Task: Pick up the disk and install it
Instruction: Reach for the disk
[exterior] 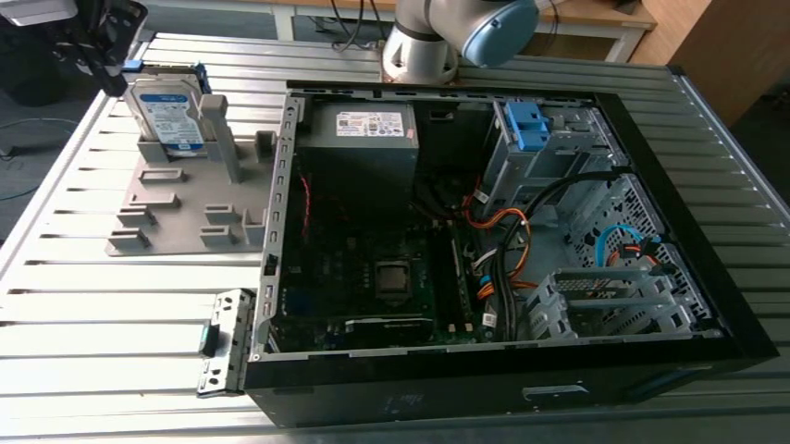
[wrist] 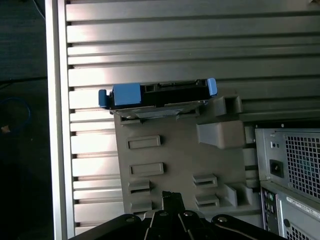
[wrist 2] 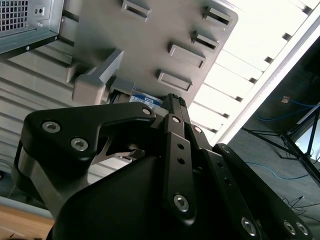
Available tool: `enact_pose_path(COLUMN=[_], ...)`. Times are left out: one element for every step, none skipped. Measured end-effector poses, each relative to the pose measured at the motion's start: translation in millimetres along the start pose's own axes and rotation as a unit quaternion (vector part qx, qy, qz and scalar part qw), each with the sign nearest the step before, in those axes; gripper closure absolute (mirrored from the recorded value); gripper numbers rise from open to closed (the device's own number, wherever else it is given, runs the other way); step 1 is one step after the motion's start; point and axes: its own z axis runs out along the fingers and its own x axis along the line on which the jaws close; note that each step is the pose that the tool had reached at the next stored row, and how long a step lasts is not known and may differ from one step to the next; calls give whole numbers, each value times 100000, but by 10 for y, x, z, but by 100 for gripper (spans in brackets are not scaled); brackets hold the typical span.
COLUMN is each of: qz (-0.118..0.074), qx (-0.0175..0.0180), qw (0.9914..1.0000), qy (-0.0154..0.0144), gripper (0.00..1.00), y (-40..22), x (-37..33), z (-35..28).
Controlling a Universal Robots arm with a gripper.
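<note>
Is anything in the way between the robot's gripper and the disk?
Nothing visible is. The disk stands upright in the grey holder with its blue-edged top bare, and the gripper hangs above the holder with nothing between them. A grey post of the holder stands beside the disk, not over it.

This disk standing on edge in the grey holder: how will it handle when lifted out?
The disk looks metal-bodied, so probably stiff and heavy for its size. It stands on edge in the grey holder, so a sideways push might tip or jam it. Its blue plastic frame may flex slightly under grip.
</note>
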Motion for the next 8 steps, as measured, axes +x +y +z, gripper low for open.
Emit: enact_pose_path(qz=[0, 0, 2, -1, 0, -1, 0, 0], qx=[-1, 1, 0, -1, -1, -1, 0, 0], qw=[100000, 100000, 100000, 100000, 100000, 100000, 100000, 100000], qy=[-1, 1, 1, -1, 1, 0, -1, -1], gripper=[89, 89, 89, 89, 89, 89, 89, 89], y=[0, -1, -1, -1, -1, -2, -2, -2], x=[0, 0, 1, 1, 1, 1, 1, 1], z=[6, 12, 19, 25, 31, 38, 44, 50])
